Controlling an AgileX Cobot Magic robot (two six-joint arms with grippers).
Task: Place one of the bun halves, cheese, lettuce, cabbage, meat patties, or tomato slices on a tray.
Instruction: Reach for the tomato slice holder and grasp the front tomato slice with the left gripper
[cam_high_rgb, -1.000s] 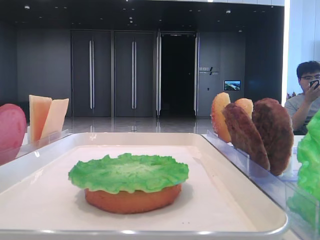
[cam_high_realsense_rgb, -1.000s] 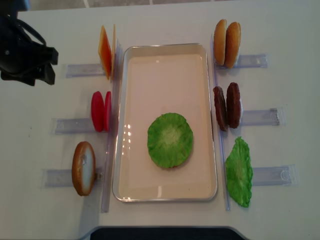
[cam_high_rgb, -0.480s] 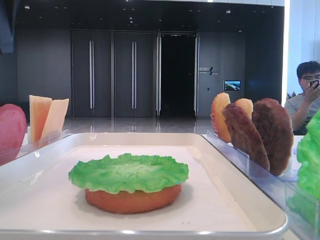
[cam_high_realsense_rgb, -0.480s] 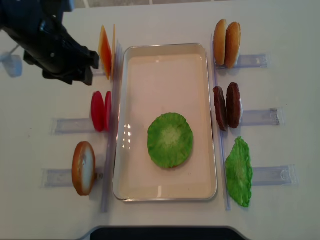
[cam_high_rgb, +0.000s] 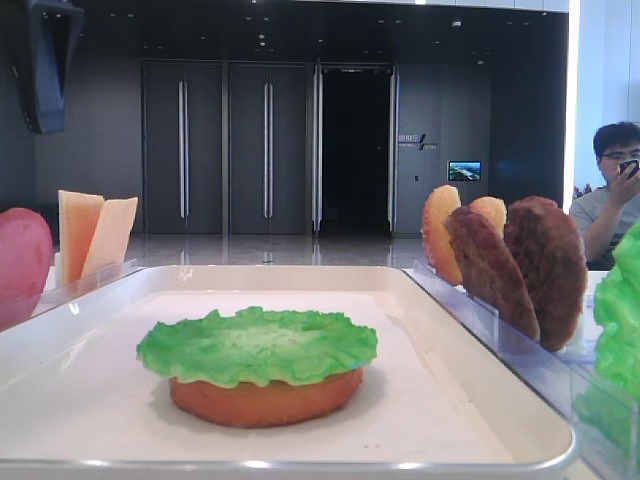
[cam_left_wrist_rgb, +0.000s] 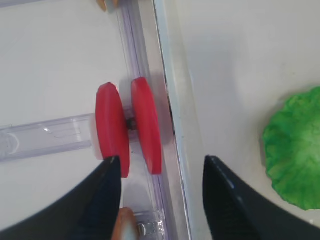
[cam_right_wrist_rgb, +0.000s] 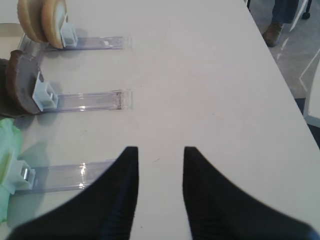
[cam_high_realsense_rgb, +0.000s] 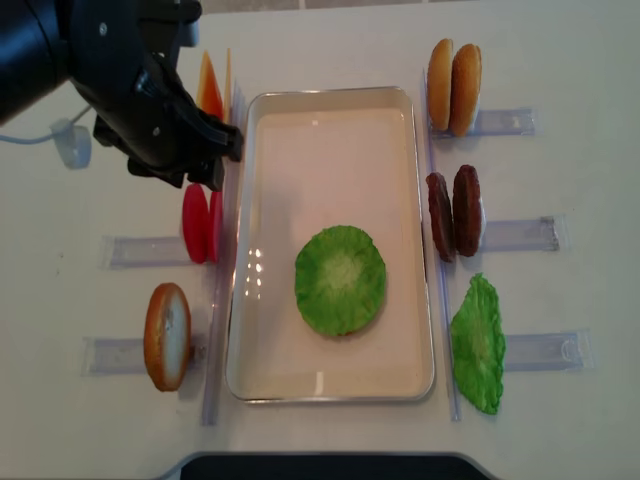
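A dark wall (cam_high_rgb: 100, 130) stands at the back of the room, with tall double doors (cam_high_rgb: 225, 148) in it. Right of the doors is a black open doorway (cam_high_rgb: 355, 150). Further right glows a small screen (cam_high_rgb: 464, 171). The shiny floor (cam_high_rgb: 270, 250) lies below the doors. A man (cam_high_rgb: 612, 185) sits far right.

A ruffled green lettuce leaf (cam_high_realsense_rgb: 340, 280) lies on an orange-brown bun half (cam_high_rgb: 266, 396) in the white rectangular tray (cam_high_realsense_rgb: 260, 380) — red tomato slices (cam_high_realsense_rgb: 201, 222) stand left, dark brown patties (cam_high_realsense_rgb: 453, 212) right.
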